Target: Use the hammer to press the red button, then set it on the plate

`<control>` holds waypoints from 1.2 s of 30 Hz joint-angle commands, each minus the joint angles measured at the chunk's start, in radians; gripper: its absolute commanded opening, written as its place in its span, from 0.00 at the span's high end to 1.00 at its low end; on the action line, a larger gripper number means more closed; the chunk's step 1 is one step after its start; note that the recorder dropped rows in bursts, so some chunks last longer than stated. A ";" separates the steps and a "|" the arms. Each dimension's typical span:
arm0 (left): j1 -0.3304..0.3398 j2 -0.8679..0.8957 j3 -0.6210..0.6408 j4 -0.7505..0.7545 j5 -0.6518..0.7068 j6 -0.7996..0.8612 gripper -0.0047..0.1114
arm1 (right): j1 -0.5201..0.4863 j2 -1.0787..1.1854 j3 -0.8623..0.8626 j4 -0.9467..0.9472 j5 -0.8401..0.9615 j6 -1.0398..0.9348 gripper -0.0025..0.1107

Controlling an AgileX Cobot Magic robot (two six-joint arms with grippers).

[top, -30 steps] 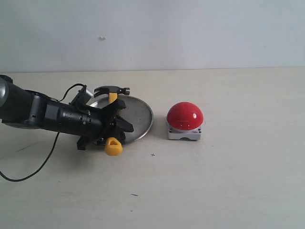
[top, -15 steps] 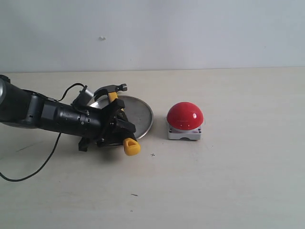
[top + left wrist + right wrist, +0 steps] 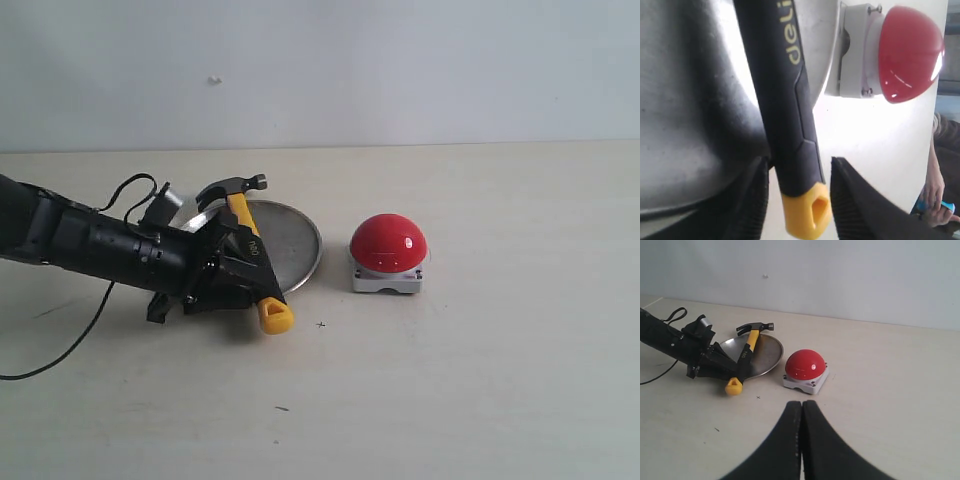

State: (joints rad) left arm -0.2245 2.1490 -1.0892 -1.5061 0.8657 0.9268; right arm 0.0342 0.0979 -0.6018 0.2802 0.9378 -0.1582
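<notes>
One hammer (image 3: pixel 247 240) across plate (image 3: pixel 297 243), left gripper (image 3: pixel 800 167) loose around handle

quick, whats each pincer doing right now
Left pincer: open, straddling the hammer handle, a gap on one side.
Right pincer: shut, empty.

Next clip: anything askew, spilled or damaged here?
The hammer lies askew across the plate, too long for it: head juts past the far rim, yellow end past the near rim. The left hand straddles its handle. Nothing spilled or damaged.
</notes>
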 commanded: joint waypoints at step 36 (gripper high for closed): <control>0.184 -1.913 0.835 -0.185 -0.571 0.427 0.96 | 0.002 -0.014 0.517 0.129 -0.813 0.053 0.98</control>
State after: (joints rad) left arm -0.0412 0.3328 -0.3187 -1.6667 0.4008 1.3500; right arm 0.0342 0.0871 -0.1101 0.4090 0.1550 -0.0936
